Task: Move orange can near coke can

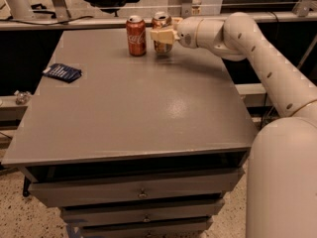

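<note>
The coke can [136,35], red with white script, stands upright near the far edge of the grey table [129,103]. The orange can [161,32], copper-toned with a silver top, is just to its right, a small gap between them. My gripper [162,35] reaches in from the right and is shut on the orange can, its pale fingers [161,35] wrapped across the can's middle. The can's base is at or just above the tabletop; I cannot tell whether it touches.
A dark blue packet [62,72] lies near the table's left edge. The table has drawers [141,192] below its front edge. My white arm [257,48] spans the right side. A chair base and a rail stand behind the table.
</note>
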Motion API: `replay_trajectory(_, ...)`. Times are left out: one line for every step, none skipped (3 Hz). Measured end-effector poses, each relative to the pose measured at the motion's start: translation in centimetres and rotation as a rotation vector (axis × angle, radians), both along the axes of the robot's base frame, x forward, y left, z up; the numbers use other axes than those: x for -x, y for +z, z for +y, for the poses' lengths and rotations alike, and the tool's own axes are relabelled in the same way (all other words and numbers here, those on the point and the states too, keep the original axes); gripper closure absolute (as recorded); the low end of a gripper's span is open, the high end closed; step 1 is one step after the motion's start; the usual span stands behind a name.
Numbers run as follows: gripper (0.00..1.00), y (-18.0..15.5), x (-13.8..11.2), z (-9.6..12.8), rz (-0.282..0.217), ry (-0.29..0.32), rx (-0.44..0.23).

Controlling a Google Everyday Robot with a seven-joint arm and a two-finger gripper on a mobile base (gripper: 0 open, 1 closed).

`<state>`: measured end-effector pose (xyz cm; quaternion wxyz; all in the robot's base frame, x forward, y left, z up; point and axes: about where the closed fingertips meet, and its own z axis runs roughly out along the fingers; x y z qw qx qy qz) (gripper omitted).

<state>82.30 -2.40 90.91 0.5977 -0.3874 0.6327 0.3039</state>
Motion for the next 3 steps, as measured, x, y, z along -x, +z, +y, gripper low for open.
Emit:
replay_trajectory(0.82,-0.9,-0.4,0.3,0.021,-0.011,-0.013)
replay_trajectory(0.59,-1.8,-0.5,0.6,0.046,-0.014,-0.021)
replay_trajectory(0.36,-2.4,-0.4,0.8,0.066,-0.013,-0.026)
